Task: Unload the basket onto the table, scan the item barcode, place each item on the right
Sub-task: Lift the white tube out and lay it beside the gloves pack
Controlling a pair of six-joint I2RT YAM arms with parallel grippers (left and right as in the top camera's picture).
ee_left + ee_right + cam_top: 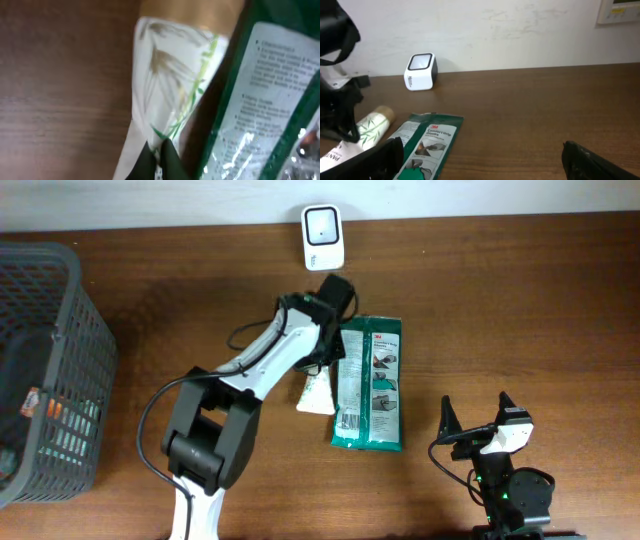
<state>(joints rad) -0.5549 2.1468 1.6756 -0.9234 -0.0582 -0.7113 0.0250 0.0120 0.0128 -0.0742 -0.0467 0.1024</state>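
- The left gripper (157,160) is moving with its fingers pressed together at the flat end of the tube (315,393). The blurred wrist view is not showing whether they are pinching it or only touching it.
- The right gripper (475,402) is standing with its fingers spread wide, holding nothing, well apart from the tube.
- The tube, white with a green leaf print, is lying on the table (520,300), just beside the left edge of the packet (368,385).
- The green packet is lying flat between the tube and the right gripper.
- The white scanner (323,237) is standing at the far edge, beyond the left gripper.
- The left arm is covering the tube's upper end in the overhead view.
- The grey mesh basket (95,350) is sitting at the left edge with items inside.
- The table is showing dark wood grain, and a pale wall (520,30) is running behind it.
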